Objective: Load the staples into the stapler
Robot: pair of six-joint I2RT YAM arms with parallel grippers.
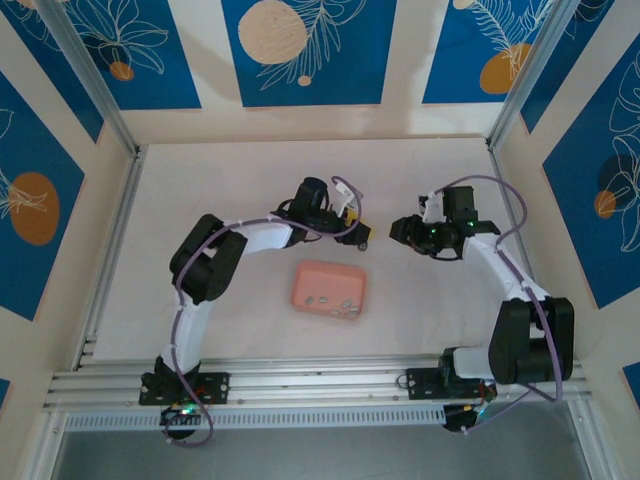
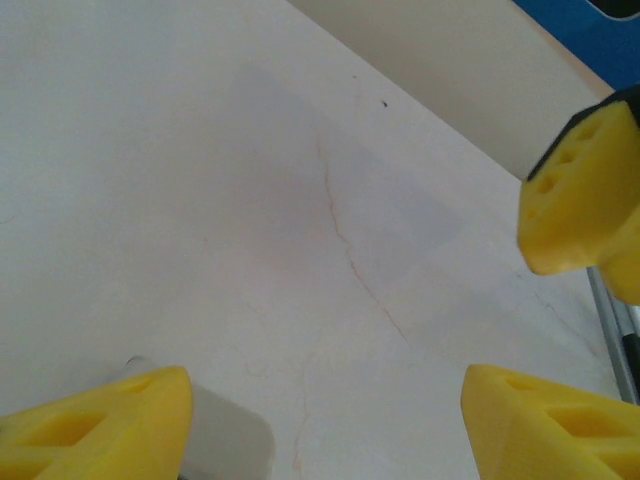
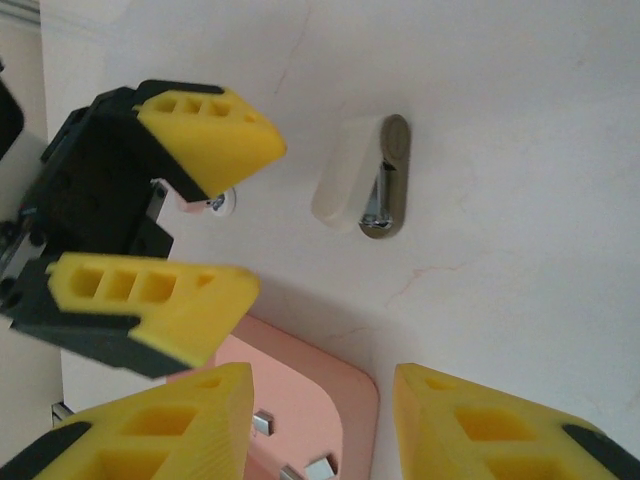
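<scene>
Flanking the stapler (image 3: 365, 185) on the table (image 1: 200, 180), left gripper (image 3: 265, 220) and right gripper (image 3: 322, 400) hover open and empty, seemingly poised to steady it, while the staples (image 3: 265, 422) lie corralled in the nearby pink tray (image 3: 300, 370).

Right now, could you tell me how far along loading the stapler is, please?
Done: nothing visible. In hand: nothing; left pincer and right pincer are open and empty near the stapler. Left: the staples lie in the pink tray, none picked up.
</scene>
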